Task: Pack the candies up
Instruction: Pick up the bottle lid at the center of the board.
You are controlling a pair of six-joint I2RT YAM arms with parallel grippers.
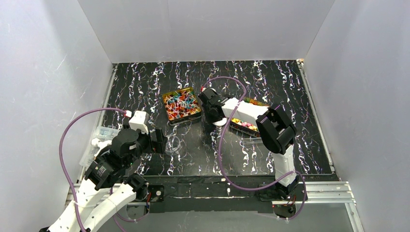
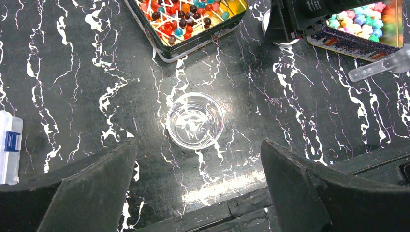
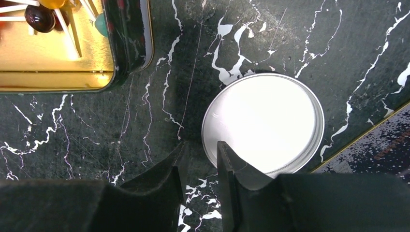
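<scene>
The tabletop (image 2: 72,72) looks glossy, the cup (image 2: 195,120) clear plastic, the tin (image 3: 53,58) shiny gold metal, the lid (image 3: 263,121) smooth white.

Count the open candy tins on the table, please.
2. One tin of lollipops sits mid-table. The second tin, holding small pastel candies, lies to its right, partly covered by the right arm. No others show, though the arms could hide more.

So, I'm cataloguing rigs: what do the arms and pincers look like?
The left arm and right arm have white links, black joints and a trailing purple cable each. The left pincer and right pincer have two dark wedge-shaped fingers.
</scene>
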